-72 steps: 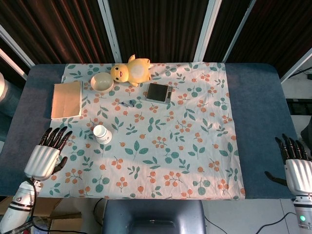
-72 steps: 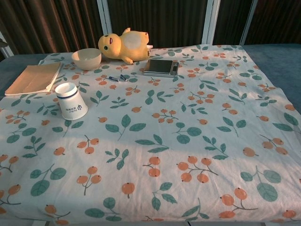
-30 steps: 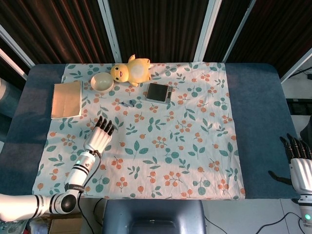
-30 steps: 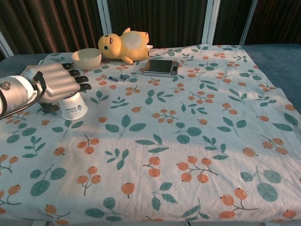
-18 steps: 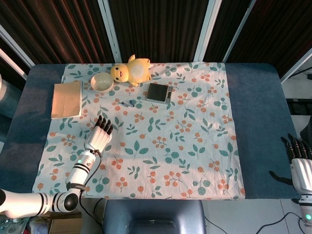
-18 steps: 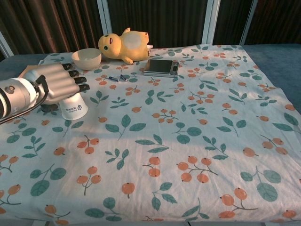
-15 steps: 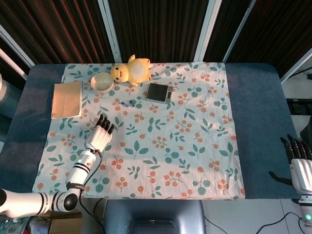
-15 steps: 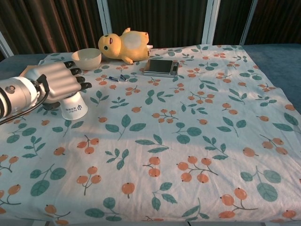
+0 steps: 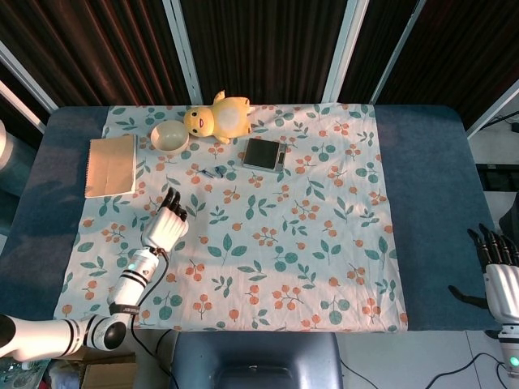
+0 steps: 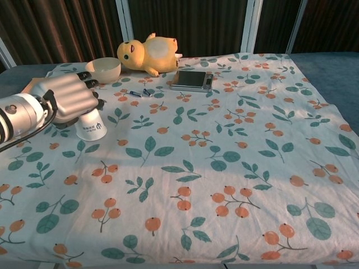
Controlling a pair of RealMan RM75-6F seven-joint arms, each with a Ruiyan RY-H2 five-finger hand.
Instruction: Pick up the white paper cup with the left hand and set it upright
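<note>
On a soft floral tablecloth (image 10: 224, 140) before dark ribbed curtains, the ridged silver left hand (image 10: 70, 96) curls over and grips the tapered white paper cup (image 10: 92, 126), while the right hand (image 9: 503, 271) hovers off-table, fingers spread.

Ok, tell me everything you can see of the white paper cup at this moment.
The white paper cup is small, tapered and looks like plain paper, with faint print on its side. It sits on the floral tablecloth near the table's left side. The left robot hand covers its upper part and seems to touch it; the head view hides it almost entirely.
</note>
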